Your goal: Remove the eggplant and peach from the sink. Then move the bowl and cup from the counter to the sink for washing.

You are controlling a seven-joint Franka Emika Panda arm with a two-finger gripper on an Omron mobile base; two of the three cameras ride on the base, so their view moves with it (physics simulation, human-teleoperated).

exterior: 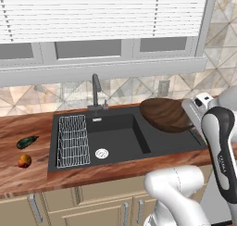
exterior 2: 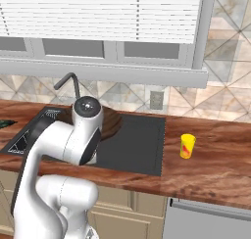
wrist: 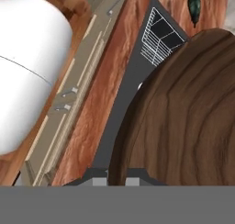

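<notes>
**Bowl's up over the sink's right edge, fruit & veg already out**

The bowl is off the surface and tilted, hanging over the right rim of the sink w/ part of it over the basin. In the hand view its wood-grain rim sits right between the fingertips, so the pincer is clamped on the bowl's edge – fingers nearly together on that thin wall.

Basin looks bare apart from the silver drain, so lots of open room down there. The wire rack takes up the left part of the sink, well apart from the bowl. Faucet stands at the back edge, a bit left of the bowl.

Eggplant and peach both lie on the wood surface left of the sink, near each other, not touching afaict.

Cup stands upright on the surface right of the sink – near the rim, w/ bare wood all round it.
</notes>
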